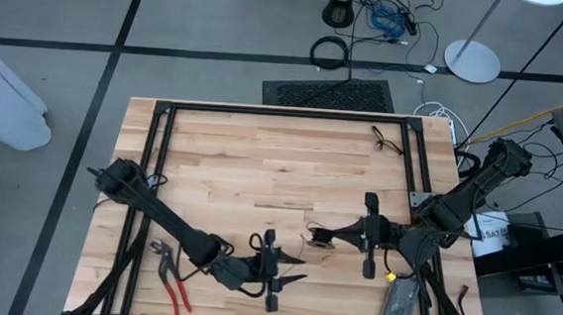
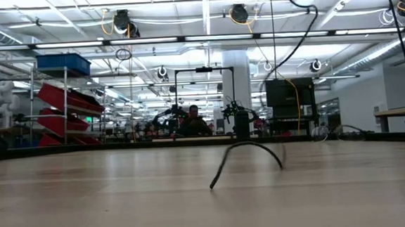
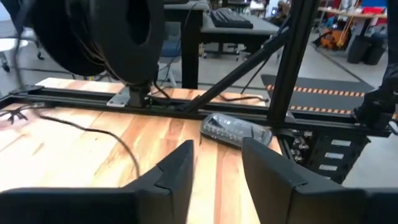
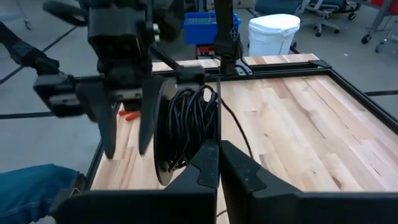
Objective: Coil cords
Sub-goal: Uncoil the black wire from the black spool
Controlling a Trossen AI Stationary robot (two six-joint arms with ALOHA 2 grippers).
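Two tools facing, cord between

Robotics lab: shelving, workbenches

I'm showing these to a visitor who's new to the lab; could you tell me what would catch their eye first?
Probably the two grippers meeting near the table's front middle: the right gripper shut on the coiled cord, the left gripper open facing it. Next, the red-handled pliers by the front left edge and a loose black wire at the back right.
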